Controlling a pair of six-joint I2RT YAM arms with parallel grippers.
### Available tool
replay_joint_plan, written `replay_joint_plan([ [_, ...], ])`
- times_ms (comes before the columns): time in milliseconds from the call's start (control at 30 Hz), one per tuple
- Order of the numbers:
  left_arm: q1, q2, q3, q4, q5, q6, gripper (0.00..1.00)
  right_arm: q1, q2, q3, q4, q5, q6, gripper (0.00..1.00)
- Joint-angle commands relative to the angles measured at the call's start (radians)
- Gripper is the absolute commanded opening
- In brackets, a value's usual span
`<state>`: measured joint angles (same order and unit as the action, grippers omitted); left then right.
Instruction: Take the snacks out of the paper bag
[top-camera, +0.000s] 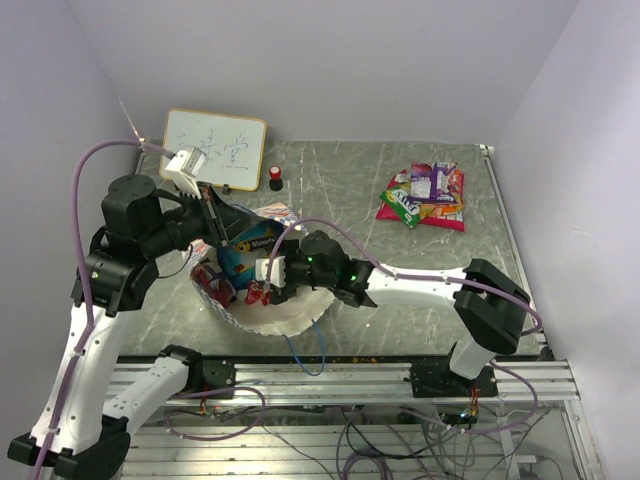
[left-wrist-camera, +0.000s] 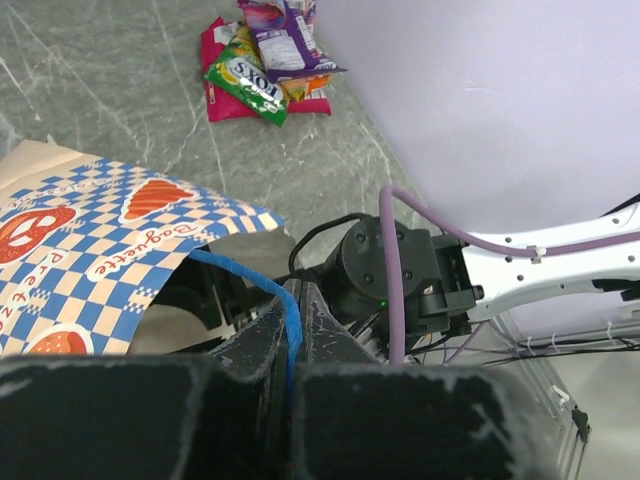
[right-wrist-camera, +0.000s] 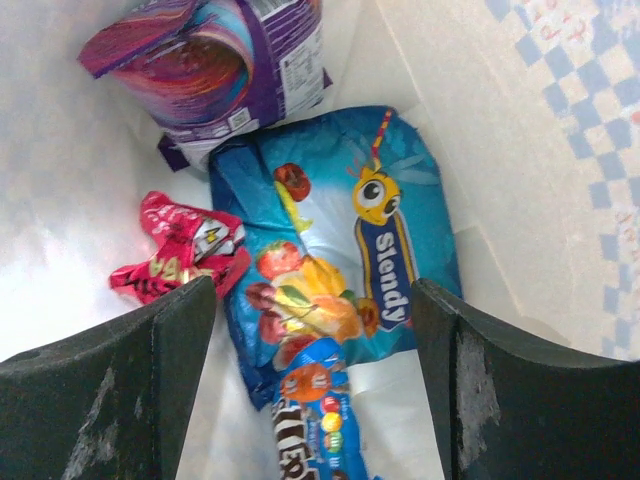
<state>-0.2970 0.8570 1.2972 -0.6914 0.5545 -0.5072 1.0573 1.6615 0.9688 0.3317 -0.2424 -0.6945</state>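
Paper bag (top-camera: 285, 312) sits near left on the counter (top-camera: 340, 190), mouth opening right. My left jaws pinch its cord handle (left-wrist-camera: 291, 318). My right jaws stand spread inside, above the blue packet (right-wrist-camera: 340, 240), whose long axis follows my reach. The red packet (right-wrist-camera: 180, 250) lies beside it and the purple packet (right-wrist-camera: 220, 60) deeper in. Other snacks (top-camera: 425, 195) lie far right

Left arm folded up high with the elbow raised, wrist angled down. Left pincer (left-wrist-camera: 290, 315) is clamped tight on the blue cord handle (left-wrist-camera: 250, 275) of the paper bag (left-wrist-camera: 100, 250). Right arm reaches low across to the left, wrist dipped into the bag mouth. Right pincer (right-wrist-camera: 315, 300) jaws stand wide apart.
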Motion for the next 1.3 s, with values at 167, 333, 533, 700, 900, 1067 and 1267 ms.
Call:
replay_joint_plan([
  [167,-0.008,0.019,0.009,0.145,0.068,-0.052,0.07,0.034,0.093,0.160,-0.039,0.266,-0.106,0.77],
  [333,-0.008,0.036,0.048,0.109,0.065,-0.020,0.07,0.035,0.174,0.231,-0.057,0.356,-0.128,0.79],
  [533,-0.008,0.054,0.057,0.124,0.078,-0.023,0.07,0.034,0.218,0.245,-0.056,0.337,-0.103,0.87],
  [700,-0.008,0.076,0.075,0.112,0.094,-0.003,0.07,0.032,0.283,0.314,-0.092,0.329,-0.032,0.90],
  [900,-0.008,0.107,0.104,0.089,0.114,0.030,0.07,0.032,0.319,0.303,0.065,0.258,0.063,0.95],
  [1067,-0.008,0.126,0.134,0.054,0.119,0.055,0.07,0.032,0.384,0.305,0.234,0.236,0.049,0.98],
  [1267,-0.008,0.157,0.166,0.038,0.136,0.075,0.07,0.034,0.509,0.439,0.268,0.347,0.165,0.99],
])
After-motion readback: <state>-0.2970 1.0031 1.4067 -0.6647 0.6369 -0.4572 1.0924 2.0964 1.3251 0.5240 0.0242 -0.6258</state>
